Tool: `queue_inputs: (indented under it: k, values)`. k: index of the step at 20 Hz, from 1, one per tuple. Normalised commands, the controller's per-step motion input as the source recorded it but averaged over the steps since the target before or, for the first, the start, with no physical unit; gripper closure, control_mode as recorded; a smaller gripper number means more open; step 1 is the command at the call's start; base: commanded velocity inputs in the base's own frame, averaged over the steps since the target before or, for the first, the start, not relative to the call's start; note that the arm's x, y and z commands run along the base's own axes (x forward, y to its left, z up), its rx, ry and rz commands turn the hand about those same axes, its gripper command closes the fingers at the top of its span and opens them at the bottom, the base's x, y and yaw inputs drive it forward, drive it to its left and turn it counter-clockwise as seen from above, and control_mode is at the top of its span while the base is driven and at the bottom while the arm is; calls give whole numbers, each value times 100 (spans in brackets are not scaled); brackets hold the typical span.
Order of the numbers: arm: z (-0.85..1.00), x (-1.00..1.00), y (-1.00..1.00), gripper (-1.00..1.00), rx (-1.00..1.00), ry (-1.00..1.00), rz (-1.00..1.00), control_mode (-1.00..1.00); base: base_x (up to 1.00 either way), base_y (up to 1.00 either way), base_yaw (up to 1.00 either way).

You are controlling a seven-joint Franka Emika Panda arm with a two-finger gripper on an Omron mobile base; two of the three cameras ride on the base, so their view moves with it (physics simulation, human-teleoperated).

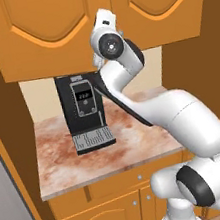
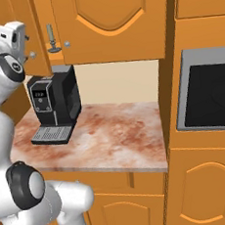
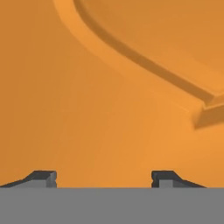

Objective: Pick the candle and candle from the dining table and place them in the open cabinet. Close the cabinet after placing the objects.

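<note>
An olive candle (image 2: 51,38) on a dark round base stands inside the cabinet, seen through the narrow gap between its two doors. The left door (image 2: 32,39) is ajar and the right door (image 2: 109,16) is shut. My hand (image 1: 104,20) is raised against the front of the left door (image 1: 57,24). In the hand view my gripper (image 3: 104,179) is open, with nothing between its fingertips (image 3: 43,178), and it faces the door's arched raised panel (image 3: 144,57) at close range. The dining table is out of view.
A black coffee machine (image 1: 84,108) stands on the marbled counter (image 1: 133,146) under the cabinet, with a beige wall behind it. Orange drawers and doors (image 1: 118,209) lie below. A built-in oven (image 2: 211,94) sits in the tall unit to the right.
</note>
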Motion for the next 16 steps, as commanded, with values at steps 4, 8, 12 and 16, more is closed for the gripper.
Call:
queue_inputs:
  k: [4, 8, 12, 16]
  values:
    - [0, 51, -8, -100, 0, 0, 0, -100, 0, 0, 0]
    - [0, 51, -7, -100, 0, 0, 0, -100, 0, 0, 0]
    - [0, 52, -5, -100, 0, 0, 0, -100, 0, 0, 0]
    - [0, 52, -5, -100, 0, 0, 0, -100, 0, 0, 0]
